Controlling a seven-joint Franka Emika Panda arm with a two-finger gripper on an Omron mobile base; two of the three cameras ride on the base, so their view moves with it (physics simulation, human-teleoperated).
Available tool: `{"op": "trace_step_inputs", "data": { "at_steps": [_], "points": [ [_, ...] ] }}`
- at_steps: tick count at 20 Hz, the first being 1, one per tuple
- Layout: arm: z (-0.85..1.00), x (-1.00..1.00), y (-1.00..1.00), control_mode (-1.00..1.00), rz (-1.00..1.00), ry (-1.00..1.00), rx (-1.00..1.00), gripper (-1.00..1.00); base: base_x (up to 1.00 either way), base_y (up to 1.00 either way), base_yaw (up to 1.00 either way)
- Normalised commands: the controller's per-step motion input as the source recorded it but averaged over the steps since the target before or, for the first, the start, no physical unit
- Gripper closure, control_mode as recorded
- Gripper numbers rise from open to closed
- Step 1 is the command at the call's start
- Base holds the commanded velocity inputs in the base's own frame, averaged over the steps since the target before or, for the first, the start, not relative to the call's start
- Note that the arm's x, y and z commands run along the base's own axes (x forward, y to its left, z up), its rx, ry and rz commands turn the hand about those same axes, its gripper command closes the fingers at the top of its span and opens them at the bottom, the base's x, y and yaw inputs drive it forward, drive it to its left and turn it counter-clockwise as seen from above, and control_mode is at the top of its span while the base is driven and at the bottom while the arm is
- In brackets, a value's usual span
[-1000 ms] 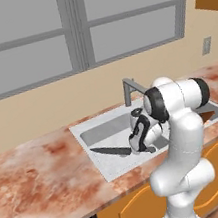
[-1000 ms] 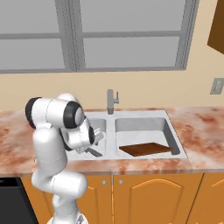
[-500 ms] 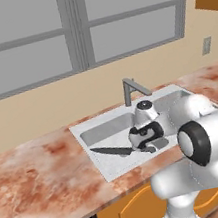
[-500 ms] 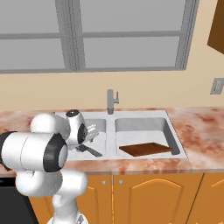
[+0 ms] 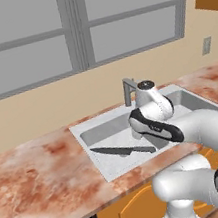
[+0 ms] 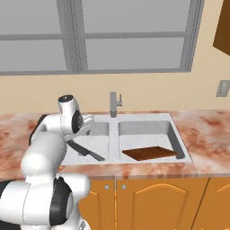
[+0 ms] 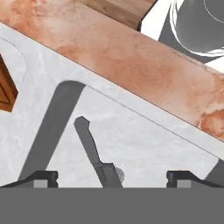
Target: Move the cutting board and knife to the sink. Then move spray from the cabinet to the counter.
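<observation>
While the arm stood upright a second ago with its hand low over the left basin, we now record it folded forward and down, its white links bulking across the lower part of both base views, and the hand raised clear of the knife.

Item one: the gripper point(image 7: 112, 176). We see its two dark finger tips set wide apart at the bottom of the hand view, with nothing between them but the basin floor and the knife's handle end below; the jaws stand open and empty.

Item two: the knife point(image 5: 122, 150). We list it as lying flat on the floor of the sink's left basin, dark pointed blade and grey handle, slender and straight. We find it in the same basin half a second ago, with the hand close above it then.

Item three: the cutting board point(image 6: 149, 153). We note a flat rectangular slab of dark reddish-brown wood, resting in the right basin, its place matching the earlier right base pictures.

Item four: the sink point(image 6: 178, 136). We enter a double-basin unit of smooth pale grey steel with rounded corners, and a grey upright faucet point(image 6: 115, 103) behind the divider.

Item five: the counter point(image 5: 39, 189). We describe mottled reddish-pink and white marble, glossy, surrounding the sink, over orange arched-panel cabinet fronts point(image 6: 152, 204).
</observation>
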Motion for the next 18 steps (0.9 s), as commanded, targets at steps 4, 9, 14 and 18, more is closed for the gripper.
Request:
{"op": "trace_step_inputs", "data": {
  "at_steps": [4, 9, 14, 18],
  "points": [
    [1.00, -0.48, 0.00, -1.00, -0.04, -0.01, 0.00, -1.00, 0.00, 0.00, 0.00],
    [1.00, -0.69, 0.00, -1.00, -0.07, -0.13, 0.00, -1.00, 0.00, 0.00, 0.00],
    [0.74, -0.87, 0.00, -1.00, -0.19, -0.23, 0.01, -1.00, 0.00, 0.00, 0.00],
    [0.30, -0.67, -0.21, -1.00, -0.20, -0.06, 0.06, -1.00, 0.00, 0.00, 0.00]
  ]
}}
